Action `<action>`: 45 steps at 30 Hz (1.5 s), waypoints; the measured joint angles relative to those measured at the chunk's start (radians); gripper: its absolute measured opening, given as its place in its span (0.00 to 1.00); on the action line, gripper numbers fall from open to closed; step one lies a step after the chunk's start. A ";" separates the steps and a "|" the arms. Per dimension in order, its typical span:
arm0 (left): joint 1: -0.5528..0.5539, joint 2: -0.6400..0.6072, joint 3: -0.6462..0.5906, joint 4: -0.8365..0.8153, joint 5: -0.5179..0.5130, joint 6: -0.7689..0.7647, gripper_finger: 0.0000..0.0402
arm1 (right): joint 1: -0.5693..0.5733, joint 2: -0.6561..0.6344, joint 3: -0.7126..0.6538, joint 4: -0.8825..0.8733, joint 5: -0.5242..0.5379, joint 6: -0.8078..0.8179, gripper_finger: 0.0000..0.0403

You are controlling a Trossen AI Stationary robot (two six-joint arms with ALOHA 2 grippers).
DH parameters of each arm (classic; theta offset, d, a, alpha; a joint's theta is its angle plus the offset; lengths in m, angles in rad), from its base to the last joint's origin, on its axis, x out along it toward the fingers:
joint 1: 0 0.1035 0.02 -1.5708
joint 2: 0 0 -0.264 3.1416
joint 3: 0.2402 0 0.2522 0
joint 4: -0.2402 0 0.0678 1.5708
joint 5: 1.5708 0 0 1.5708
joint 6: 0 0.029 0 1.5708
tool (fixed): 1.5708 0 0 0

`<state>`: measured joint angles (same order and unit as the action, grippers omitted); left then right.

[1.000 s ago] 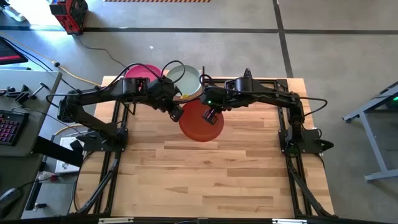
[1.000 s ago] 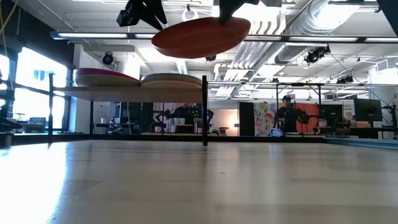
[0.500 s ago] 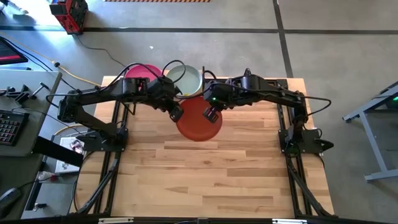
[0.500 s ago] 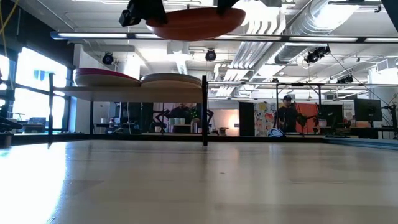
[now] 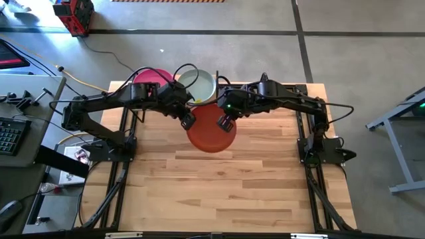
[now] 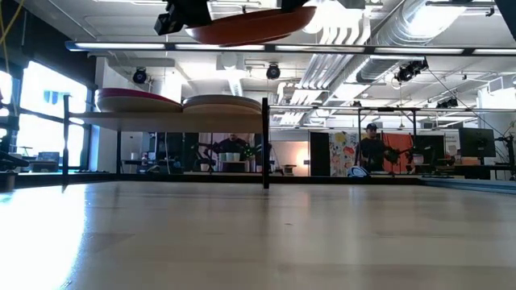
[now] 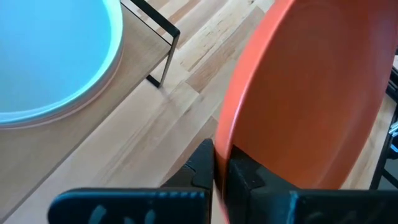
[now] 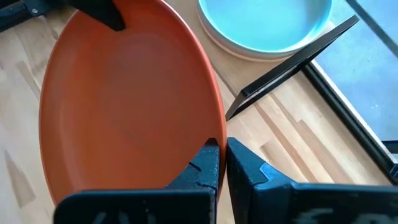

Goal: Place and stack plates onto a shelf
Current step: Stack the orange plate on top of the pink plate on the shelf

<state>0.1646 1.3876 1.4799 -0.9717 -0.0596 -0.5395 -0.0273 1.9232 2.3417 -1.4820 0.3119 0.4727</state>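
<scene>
An orange plate point(image 5: 211, 129) hangs in the air over the table's far middle, just in front of the shelf point(image 6: 161, 118) and higher than it. My left gripper point(image 5: 188, 121) is shut on its left rim and my right gripper point(image 5: 226, 121) on its right rim. Two stacks rest on the shelf board. A magenta plate point(image 5: 151, 76) tops the left stack. A pale green plate point(image 5: 198, 85) tops the right one. My left gripper pinches the orange plate's left rim point(image 7: 224, 134) between its two fingers, one finger above the rim and one below. The fingers slant down from the table's left. The plate hangs clear of the table, nearly level. My right gripper pinches the opposite rim point(image 8: 219, 124) between its two fingers, one on the plate's inner face and one beneath. It slants down from the table's right. The right edge point(image 6: 310, 12) sits a little higher than the left.
The shelf's black frame leg point(image 6: 265, 145) stands at its right end. Bare wooden tabletop point(image 5: 219, 192) stretches from the shelf to the near edge. Beyond the table lie a desk with a keyboard point(image 5: 8, 136) and the room's floor.
The orange plate has risen and come from a tilt to nearly level, drifting slightly toward the table's left. My right gripper has lifted a little with it. My left gripper has taken hold of the plate's left rim.
</scene>
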 joint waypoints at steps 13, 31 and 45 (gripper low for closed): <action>-0.001 0.000 0.000 0.006 0.002 -0.005 0.01 | 0.000 0.001 0.000 -0.002 -0.040 -0.001 0.10; 0.098 -0.002 0.000 -0.145 -0.005 0.020 0.01 | -0.037 -0.034 0.000 -0.009 -0.039 -0.010 0.35; 0.352 -0.099 0.001 -0.219 -0.001 -0.002 0.01 | -0.066 -0.048 0.000 -0.065 -0.031 -0.094 0.35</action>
<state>0.5167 1.2889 1.4811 -1.1912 -0.0605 -0.5411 -0.0933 1.8748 2.3413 -1.5475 0.2806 0.3786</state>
